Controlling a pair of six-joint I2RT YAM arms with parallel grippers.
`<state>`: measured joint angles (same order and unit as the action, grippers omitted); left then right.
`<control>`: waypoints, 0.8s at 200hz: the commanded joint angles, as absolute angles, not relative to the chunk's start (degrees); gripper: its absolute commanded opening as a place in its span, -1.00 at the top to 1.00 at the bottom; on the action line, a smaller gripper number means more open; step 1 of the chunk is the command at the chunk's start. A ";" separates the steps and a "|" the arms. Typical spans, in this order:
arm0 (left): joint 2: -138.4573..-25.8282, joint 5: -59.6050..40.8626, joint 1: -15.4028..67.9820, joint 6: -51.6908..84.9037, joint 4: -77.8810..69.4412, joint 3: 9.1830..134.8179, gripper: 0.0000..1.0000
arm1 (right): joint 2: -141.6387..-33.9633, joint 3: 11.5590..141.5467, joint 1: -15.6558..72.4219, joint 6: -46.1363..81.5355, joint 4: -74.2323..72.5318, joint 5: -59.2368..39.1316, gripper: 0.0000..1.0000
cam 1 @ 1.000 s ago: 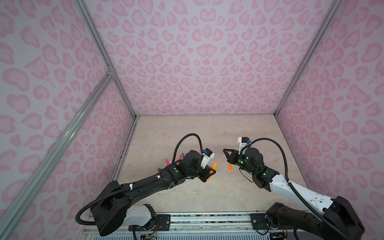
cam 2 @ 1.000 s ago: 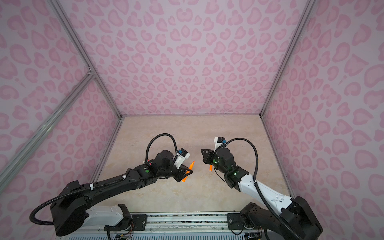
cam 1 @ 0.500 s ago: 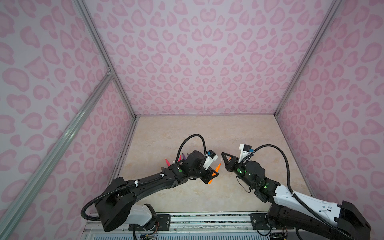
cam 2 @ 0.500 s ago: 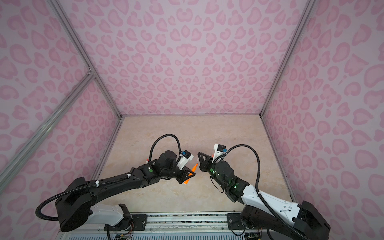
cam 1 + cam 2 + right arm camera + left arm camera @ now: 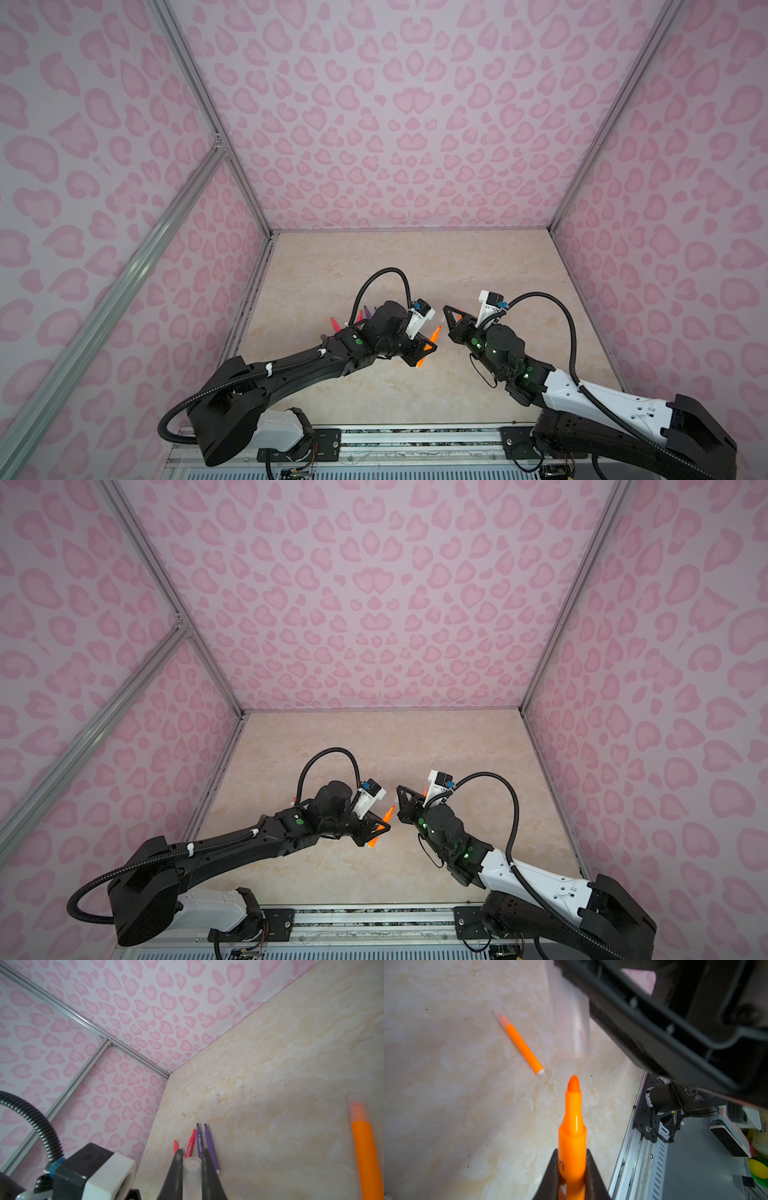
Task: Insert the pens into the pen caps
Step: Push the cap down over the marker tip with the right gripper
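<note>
My left gripper (image 5: 572, 1153) is shut on an orange pen (image 5: 572, 1122) whose bare tip points at the right gripper. My right gripper (image 5: 192, 1153) is shut on a clear pen cap (image 5: 192, 1167), which is blurred just beyond the pen tip in the left wrist view. In both top views the left gripper (image 5: 428, 347) and the right gripper (image 5: 446, 313) face each other, with the pen (image 5: 388, 812) close to the right gripper (image 5: 400, 793). A second orange pen (image 5: 521, 1043) lies on the table with a clear cap over its tip.
Two pink-red pens (image 5: 190, 1147) and two purple pens (image 5: 211, 1147) lie side by side near the left wall. Loose clear caps (image 5: 216, 1100) lie on the beige table beyond them. The aluminium base rail (image 5: 629, 1147) runs along the table's front edge.
The two grippers have hardly moved left or right and still face each other. The pen tip now sits just short of the held cap.
</note>
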<state>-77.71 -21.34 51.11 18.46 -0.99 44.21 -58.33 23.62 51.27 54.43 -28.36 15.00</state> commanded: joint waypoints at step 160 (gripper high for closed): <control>-74.53 -15.04 50.91 19.16 -3.01 42.51 0.93 | -61.88 23.05 57.35 58.34 -32.85 22.90 1.00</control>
<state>-75.55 -17.06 51.16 19.05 -0.89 42.96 -60.77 23.44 56.75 57.47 -30.79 21.65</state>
